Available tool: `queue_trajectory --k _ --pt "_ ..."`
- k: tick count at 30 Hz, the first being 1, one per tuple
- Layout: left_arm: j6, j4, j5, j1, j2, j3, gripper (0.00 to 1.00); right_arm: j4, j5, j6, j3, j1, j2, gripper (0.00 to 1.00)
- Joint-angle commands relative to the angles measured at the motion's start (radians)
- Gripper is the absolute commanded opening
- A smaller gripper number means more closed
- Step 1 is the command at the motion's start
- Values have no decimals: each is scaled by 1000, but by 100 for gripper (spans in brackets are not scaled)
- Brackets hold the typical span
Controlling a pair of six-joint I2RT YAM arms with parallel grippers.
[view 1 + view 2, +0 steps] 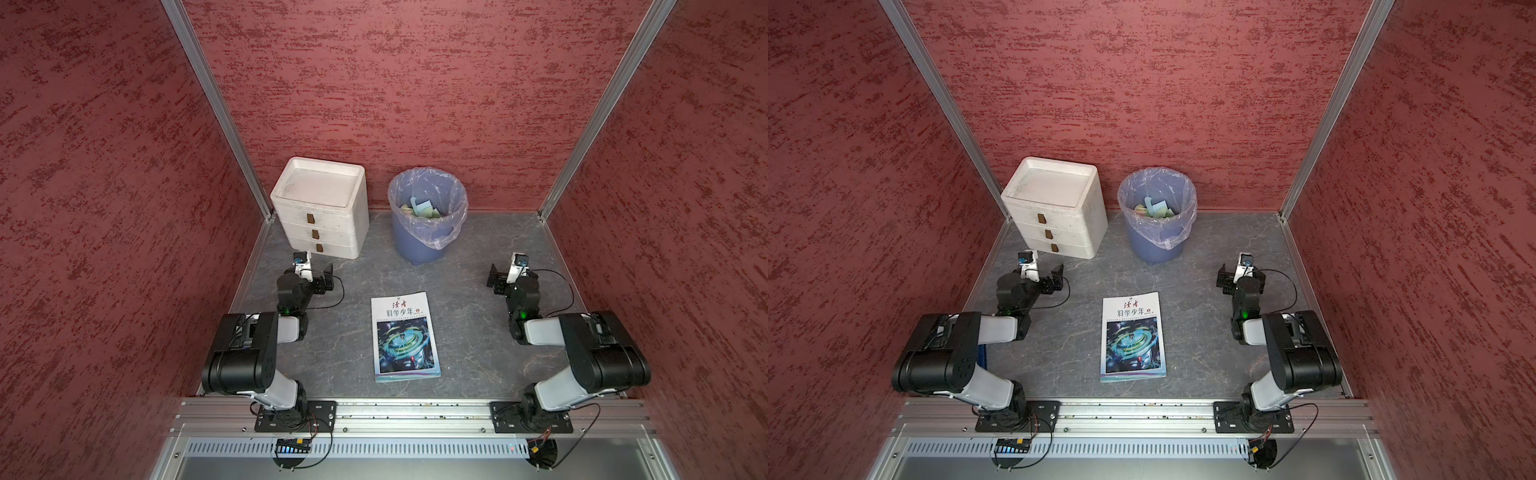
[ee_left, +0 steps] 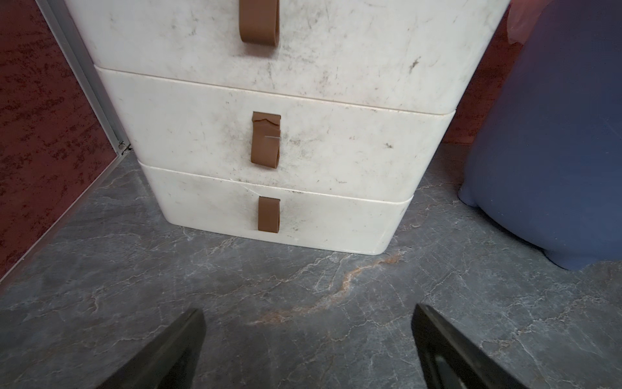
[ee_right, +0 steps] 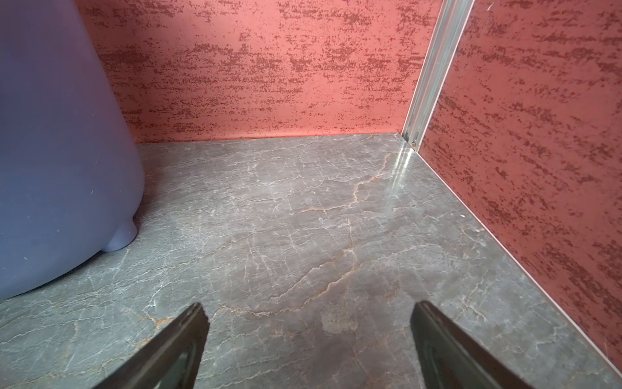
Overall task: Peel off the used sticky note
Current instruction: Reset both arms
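Observation:
No used sticky note shows in any view. A closed magazine (image 1: 404, 336) with a blue swirl picture on its cover lies flat in the middle of the grey table, seen in both top views (image 1: 1132, 336). My left gripper (image 1: 328, 277) hovers left of the magazine, well apart from it, in front of the white drawer unit. Its fingers (image 2: 181, 340) stand wide open over bare table. My right gripper (image 1: 494, 277) sits to the right of the magazine, also apart from it. In the right wrist view the right gripper (image 3: 308, 308) is open and empty.
A white three-drawer unit (image 1: 322, 205) with brown pull tabs (image 2: 265, 139) stands at the back left. Beside it is a blue bin (image 1: 428, 216) lined with a clear bag, holding pastel paper scraps. Red walls close in three sides.

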Motion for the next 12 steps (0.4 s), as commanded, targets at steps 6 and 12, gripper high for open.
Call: queue_trajectory --k 6,12 --pt "-11 2 -10 1 -5 -3 100 3 -12 12 -1 -3 -7 99" --pt "-14 9 -4 5 -4 -8 100 3 -13 11 0 -3 -6 99"
